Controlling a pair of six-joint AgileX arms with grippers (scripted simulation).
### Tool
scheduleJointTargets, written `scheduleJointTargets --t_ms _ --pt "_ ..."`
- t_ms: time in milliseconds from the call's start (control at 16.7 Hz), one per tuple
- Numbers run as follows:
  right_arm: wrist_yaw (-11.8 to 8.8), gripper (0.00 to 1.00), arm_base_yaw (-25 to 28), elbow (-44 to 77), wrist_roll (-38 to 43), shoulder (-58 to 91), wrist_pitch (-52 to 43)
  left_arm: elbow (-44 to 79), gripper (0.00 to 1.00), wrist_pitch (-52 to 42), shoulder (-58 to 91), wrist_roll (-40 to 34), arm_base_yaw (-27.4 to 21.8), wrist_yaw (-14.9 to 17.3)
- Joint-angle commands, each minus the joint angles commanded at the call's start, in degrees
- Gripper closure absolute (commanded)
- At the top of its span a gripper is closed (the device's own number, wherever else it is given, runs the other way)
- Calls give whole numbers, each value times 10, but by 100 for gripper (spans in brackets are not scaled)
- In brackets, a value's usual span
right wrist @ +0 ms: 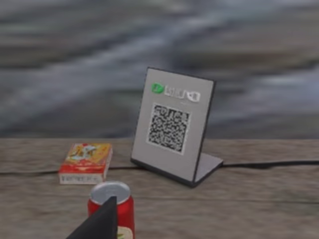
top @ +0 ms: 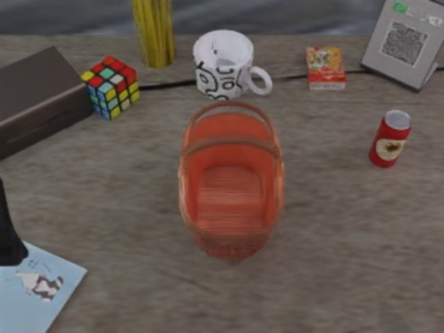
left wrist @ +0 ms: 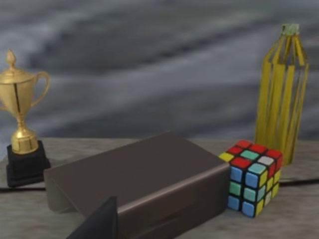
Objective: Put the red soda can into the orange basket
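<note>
Basket [top: 231, 182] center, empty | can [top: 389, 139] upright, right of it

Grey-brown wooden table [top: 347, 229]; blurred grey backdrop [left wrist: 149, 59] behind.

A patterned mug [top: 223, 64], puzzle cube [top: 110, 87], brown box [top: 35, 97], QR sign [top: 404, 41] and small printed box [top: 325, 67] line the frame's top.

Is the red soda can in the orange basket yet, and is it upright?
Out, upright. The red soda can stands on the table right of the orange basket, silver top up, apart from it.
</note>
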Motion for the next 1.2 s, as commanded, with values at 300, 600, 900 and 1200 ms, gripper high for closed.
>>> scheduleJointTargets --t_ms 300,600,900,1200 --pt "-1 0 5 34 -11 35 -25 0 0 0 0 0 0 0" --pt "-1 0 19 201 -59 213 -133 0 0 0 0 0 0 0" --pt "1 0 38 458 -131 513 -297 0 0 0 0 0 0 0" --pt "2 0 59 731 -209 844 -477 0 0 0 0 0 0 0"
